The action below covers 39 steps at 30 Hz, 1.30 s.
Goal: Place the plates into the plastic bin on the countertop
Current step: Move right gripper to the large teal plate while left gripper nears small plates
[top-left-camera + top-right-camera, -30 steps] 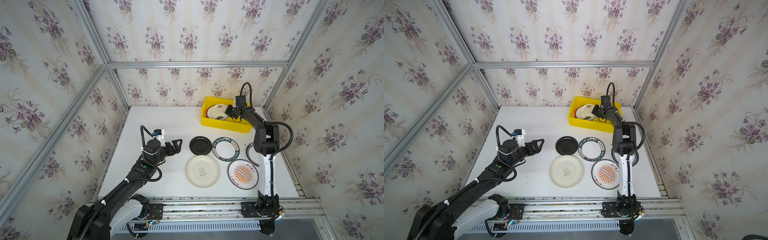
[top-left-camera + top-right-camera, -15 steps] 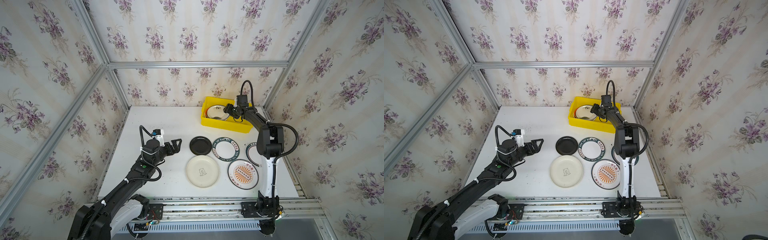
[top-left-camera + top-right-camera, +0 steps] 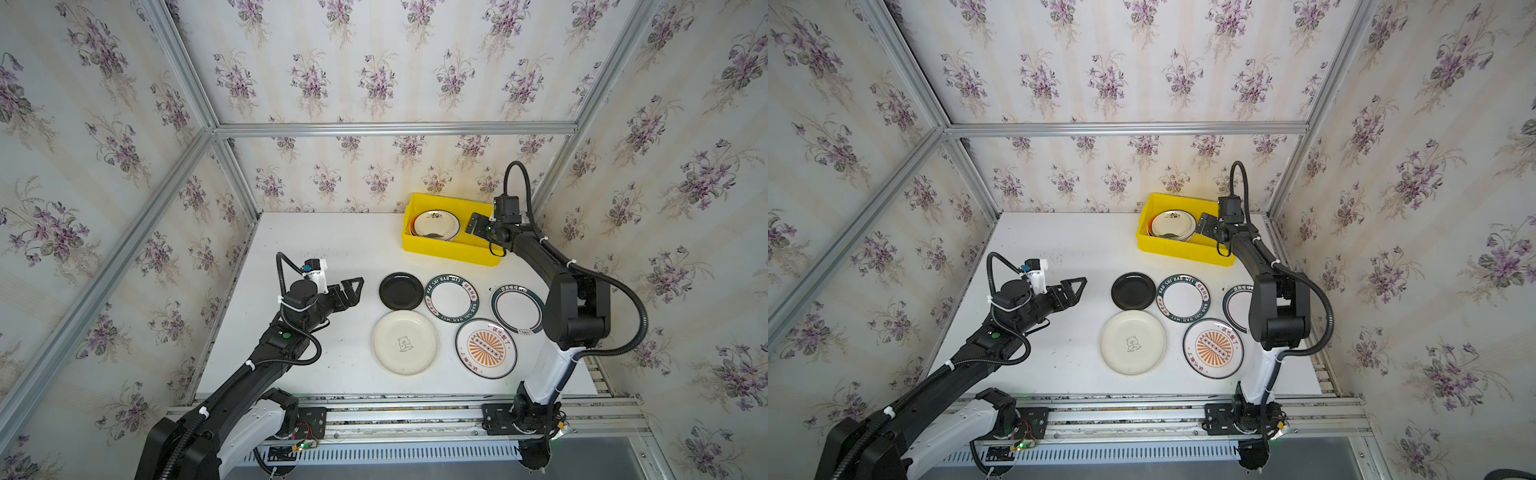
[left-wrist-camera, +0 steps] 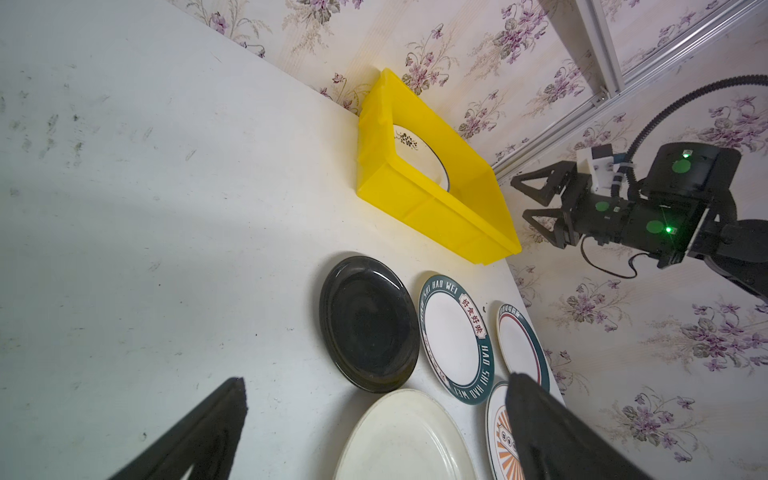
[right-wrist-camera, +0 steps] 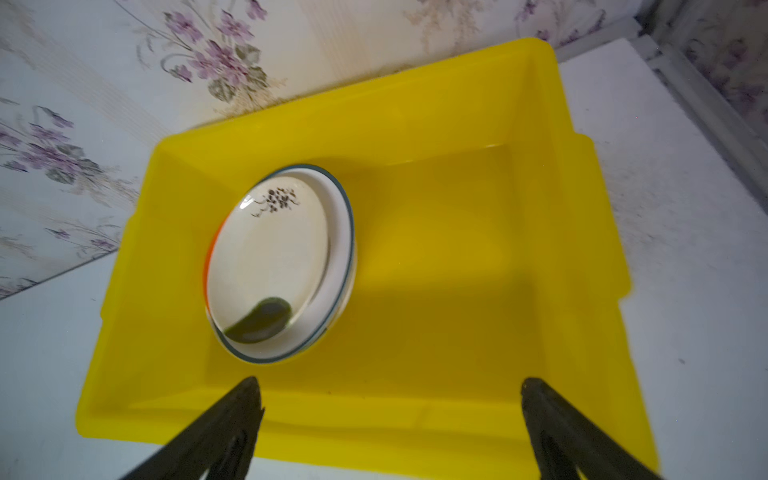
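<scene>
Right pincer [image 5: 388, 384] stands wide and empty by my yellow bin [image 3: 449, 249], whose long side runs upper left to lower right in both top views.

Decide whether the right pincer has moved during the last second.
Yes: in a top view, the right pincer has backed off the stacked plates toward the yellow bin's right end.
</scene>
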Each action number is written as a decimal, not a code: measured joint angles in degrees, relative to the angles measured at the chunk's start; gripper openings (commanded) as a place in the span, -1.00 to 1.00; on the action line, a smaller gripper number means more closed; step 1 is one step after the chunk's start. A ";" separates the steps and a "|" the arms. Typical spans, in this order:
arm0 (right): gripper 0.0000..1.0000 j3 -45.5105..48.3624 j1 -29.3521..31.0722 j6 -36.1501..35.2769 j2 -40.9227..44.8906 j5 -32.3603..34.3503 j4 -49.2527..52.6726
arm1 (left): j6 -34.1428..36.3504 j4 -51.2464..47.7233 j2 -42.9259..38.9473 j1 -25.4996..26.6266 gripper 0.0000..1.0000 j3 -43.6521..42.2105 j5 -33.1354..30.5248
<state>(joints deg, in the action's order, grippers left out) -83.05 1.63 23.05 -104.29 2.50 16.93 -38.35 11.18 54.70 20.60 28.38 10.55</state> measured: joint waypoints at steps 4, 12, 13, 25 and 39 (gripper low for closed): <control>0.99 10.32 -2.38 -1.68 10.54 2.14 -0.33 | -1.40 1.03 0.39 0.00 0.99 -0.74 2.14; 0.99 29.94 -13.25 3.17 30.49 -1.44 -0.42 | -3.34 2.95 -0.04 0.02 0.99 -1.11 6.58; 0.99 31.45 -13.84 3.50 32.04 -2.16 0.33 | -3.72 2.99 -0.13 0.02 0.99 -1.14 7.04; 0.99 45.99 -22.56 7.58 49.07 -8.96 8.79 | -6.36 3.39 1.90 1.57 0.99 -1.68 12.33; 0.99 52.81 -24.74 4.98 56.70 -17.22 18.82 | -6.80 3.80 9.18 8.59 0.99 4.22 14.53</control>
<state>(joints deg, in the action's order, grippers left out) -30.24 -23.11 28.03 -47.59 -14.72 35.75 -45.15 14.98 63.88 29.19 32.60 25.08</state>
